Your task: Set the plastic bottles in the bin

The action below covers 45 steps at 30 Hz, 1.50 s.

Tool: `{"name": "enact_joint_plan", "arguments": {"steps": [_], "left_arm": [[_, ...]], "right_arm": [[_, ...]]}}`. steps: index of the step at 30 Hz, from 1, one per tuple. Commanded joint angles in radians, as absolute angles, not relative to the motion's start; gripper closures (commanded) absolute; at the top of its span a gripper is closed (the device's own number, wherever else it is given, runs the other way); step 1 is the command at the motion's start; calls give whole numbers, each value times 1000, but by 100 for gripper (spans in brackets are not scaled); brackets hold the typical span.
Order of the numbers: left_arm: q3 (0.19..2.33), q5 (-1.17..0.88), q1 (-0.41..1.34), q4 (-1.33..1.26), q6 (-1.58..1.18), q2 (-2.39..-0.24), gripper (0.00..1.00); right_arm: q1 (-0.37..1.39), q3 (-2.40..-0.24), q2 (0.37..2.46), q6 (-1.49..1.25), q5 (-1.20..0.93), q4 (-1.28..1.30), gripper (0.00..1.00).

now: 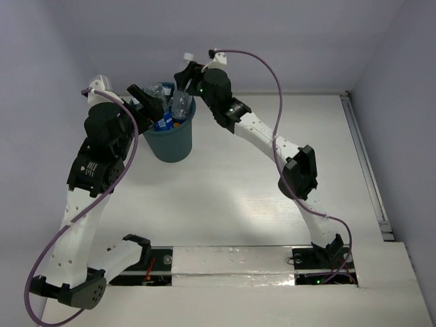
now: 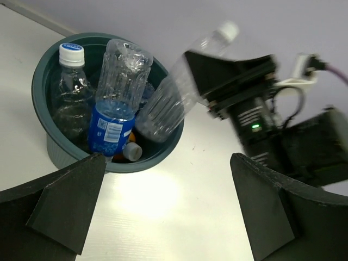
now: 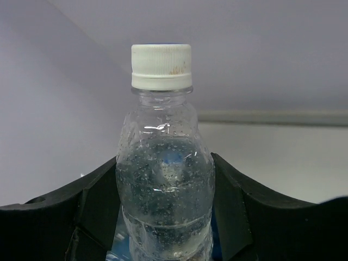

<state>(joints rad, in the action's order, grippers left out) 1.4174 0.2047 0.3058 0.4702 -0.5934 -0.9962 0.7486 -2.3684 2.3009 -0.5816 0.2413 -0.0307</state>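
Clear bottle (image 2: 166, 106) aslant, cap (image 2: 227, 30) uppermost

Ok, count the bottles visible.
4. In the bin: an upright bottle, an inverted blue-labelled bottle, a low bottle showing mainly its cap. The right gripper holds a ribbed bottle tilted over it. Others may be hidden.

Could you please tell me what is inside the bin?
A capped clear bottle, an upside-down blue-labelled bottle, and the right gripper's ribbed bottle leaning in; deeper contents are hidden.

The bin (image 2: 58, 155) is dark teal, the ribbed bottle (image 2: 166, 106) clear and white-capped, the labelled bottle (image 2: 111, 128) blue-banded
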Motion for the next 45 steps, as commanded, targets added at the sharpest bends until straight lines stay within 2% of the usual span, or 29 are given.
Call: {"name": "enact_joint_plan", "arguments": {"steps": [1, 3, 6, 9, 10, 13, 22, 26, 27, 29, 30, 31, 32, 33, 34, 35, 39, 42, 43, 45], "left_arm": [[1425, 198, 302, 469, -583, -976, 1], [1428, 193, 302, 468, -580, -982, 1], [1439, 187, 302, 465, -575, -989, 1], [1447, 184, 302, 462, -574, -996, 1], [1451, 183, 302, 462, -572, -997, 1], [1480, 181, 302, 471, -568, -1019, 1], [1562, 178, 302, 459, -568, -1052, 1], [1589, 167, 302, 456, -572, -1048, 1], [1594, 161, 302, 457, -571, -1046, 1], [1614, 158, 302, 480, -569, -1039, 1], [1618, 156, 302, 495, -568, -1034, 1], [1620, 152, 302, 520, -565, -1026, 1], [1611, 144, 302, 531, -558, -1005, 1], [1599, 137, 302, 541, -557, -990, 1], [1586, 137, 302, 566, -566, -974, 1], [1553, 138, 302, 575, -568, -939, 1], [1436, 68, 302, 555, -600, -826, 1], [1356, 23, 302, 500, -629, -749, 1], [1345, 20, 302, 488, -632, -738, 1], [1328, 24, 302, 488, -644, -726, 1]], "right_arm": [[787, -2313, 2263, -479, 288, -58, 48], [801, -2306, 2275, -431, 302, -38, 48], [830, -2292, 2279, -393, 363, -25, 42], [839, -2266, 2273, -370, 371, -28, 29], [839, -2264, 2269, -371, 367, -25, 18], [839, -2270, 2250, -376, 351, -14, 0], [839, -2200, 2034, -350, 413, 80, 0], [839, -1992, 1847, -357, 425, 32, 0], [839, -1880, 1800, -370, 422, 23, 0], [839, -1752, 1639, -377, 425, 9, 6], [839, -1683, 1576, -382, 433, 9, 12], [828, -1539, 1433, -405, 433, 9, 46], [818, -1461, 1354, -414, 433, 9, 70], [818, -1386, 1272, -422, 439, 9, 87], [808, -1249, 1188, -440, 457, 14, 100], [799, -1188, 1025, -449, 463, 55, 100], [761, -1022, 714, -488, 506, 230, 100], [752, -994, 605, -508, 575, 356, 81], [752, -986, 592, -508, 612, 371, 60], [740, -986, 588, -512, 632, 414, 39]]}}
